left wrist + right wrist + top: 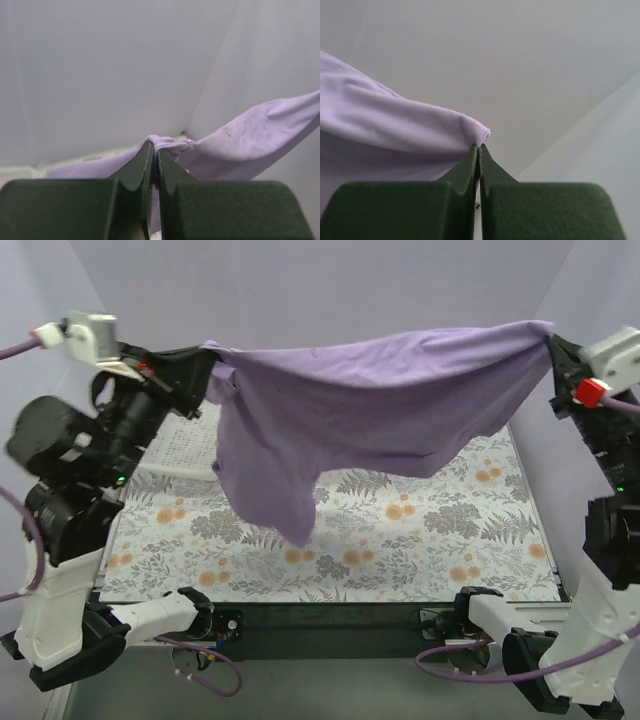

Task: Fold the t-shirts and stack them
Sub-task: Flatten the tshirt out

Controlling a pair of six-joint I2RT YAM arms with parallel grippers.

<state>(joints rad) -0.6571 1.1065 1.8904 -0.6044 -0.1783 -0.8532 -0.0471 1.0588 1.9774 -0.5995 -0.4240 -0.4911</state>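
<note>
The lavender-purple t-shirt (370, 405) hangs in the air, stretched between both arms high above the floral table cover (400, 540). Its lower part sags to a point at the left of centre. My left gripper (207, 368) is shut on the shirt's left end; in the left wrist view the cloth (240, 145) bunches out from between the closed tips of that gripper (154, 150). My right gripper (551, 340) is shut on the right end; in the right wrist view the cloth (395, 130) comes out at the closed tips of that gripper (478, 148).
A white mesh basket (185, 445) stands at the back left of the table, partly behind the left arm and the shirt. Pale walls enclose the table at the back and both sides. The arm bases (180, 625) sit at the near edge.
</note>
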